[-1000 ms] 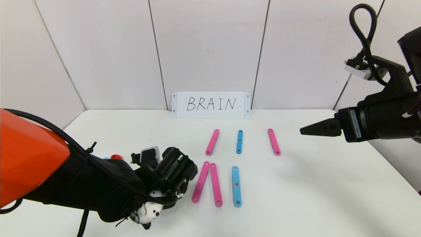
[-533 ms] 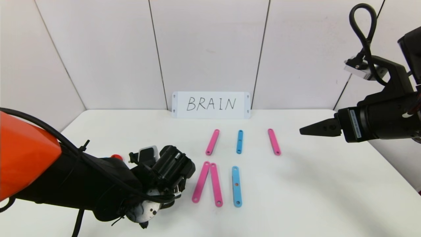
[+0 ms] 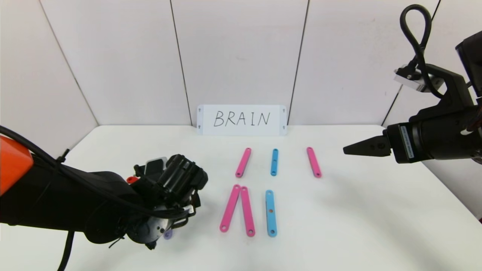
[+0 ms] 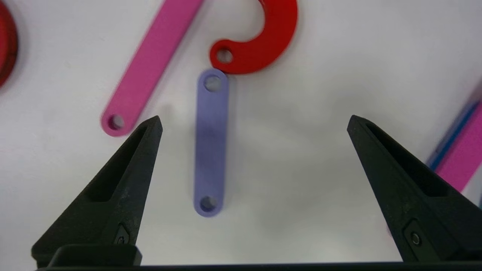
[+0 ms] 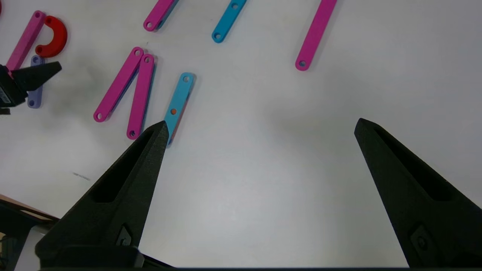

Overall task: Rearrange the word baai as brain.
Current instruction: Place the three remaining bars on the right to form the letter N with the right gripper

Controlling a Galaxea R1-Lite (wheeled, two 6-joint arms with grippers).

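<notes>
Purple strip [image 4: 211, 143] lies flat on the white table [image 3: 357, 226], nearest us at the left, one hole end touching the red C-curve [image 4: 260, 41]; a pink strip [image 4: 150, 64] sits just beside it. We note the left gripper [image 4: 254, 124] hovering over it, jaws spread wide, nothing held. Further in, two pink strips [image 3: 237, 209] meet at their far ends, a blue strip [image 3: 270, 213] next to them. Beyond lie pink, blue and pink strips in a row. Right gripper [image 5: 260, 128] hangs above the table's right side, released and empty. White BRAIN card [image 3: 241, 119] stands against the wall.
</notes>
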